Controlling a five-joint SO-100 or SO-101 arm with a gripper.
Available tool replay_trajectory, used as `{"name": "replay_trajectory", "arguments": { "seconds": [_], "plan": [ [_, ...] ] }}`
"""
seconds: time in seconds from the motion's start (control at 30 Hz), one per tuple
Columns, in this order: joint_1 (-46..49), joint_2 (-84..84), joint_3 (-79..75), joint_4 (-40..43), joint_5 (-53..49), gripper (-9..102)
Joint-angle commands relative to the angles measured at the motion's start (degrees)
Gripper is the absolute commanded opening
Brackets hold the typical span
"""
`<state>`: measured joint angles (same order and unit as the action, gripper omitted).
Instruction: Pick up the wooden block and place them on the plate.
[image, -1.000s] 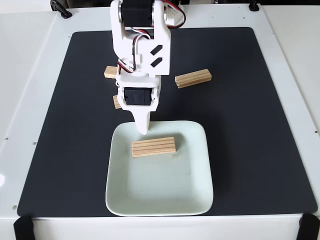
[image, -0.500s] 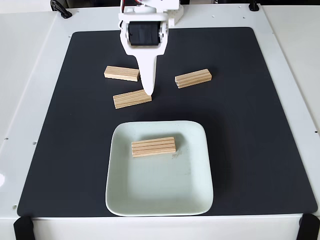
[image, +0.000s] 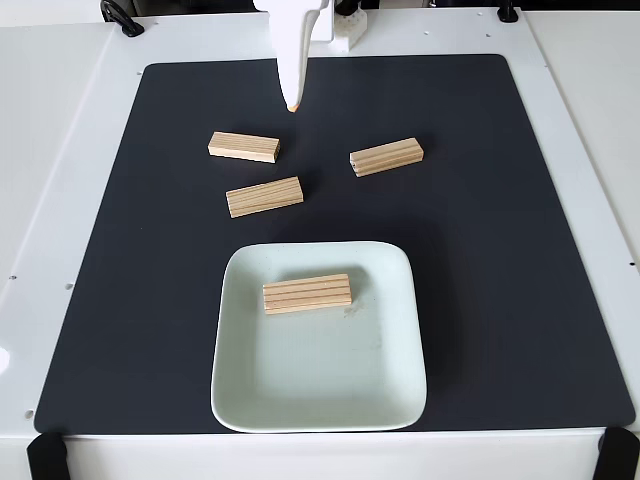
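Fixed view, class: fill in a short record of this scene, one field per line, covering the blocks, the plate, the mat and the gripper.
blocks on plate: one wooden block, lying flat in the upper half of the plate
blocks on mat: three, all above the plate: left block, middle block, right block
mat: black mat on a white table
gripper: gripper at top edge, fingers pointing down, holding nothing; open or shut unclear
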<state>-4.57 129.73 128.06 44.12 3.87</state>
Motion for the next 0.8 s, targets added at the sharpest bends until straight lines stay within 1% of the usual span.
{"name": "replay_trajectory", "arguments": {
  "seconds": [0.0,0.17,0.3,0.67,0.7,0.77],
  "plan": [
    [0.3,11.1,7.4,-0.9,-0.4,0],
    [3.1,21.1,16.4,-0.8,-0.4,0],
    [6.0,26.0,21.2,-0.8,-0.4,0],
    [13.4,27.0,27.1,0.1,0.3,-1],
    [14.0,27.0,27.2,0.9,0.3,-1],
    [14.8,26.5,26.2,5.5,-0.4,-1]
  ]
}}
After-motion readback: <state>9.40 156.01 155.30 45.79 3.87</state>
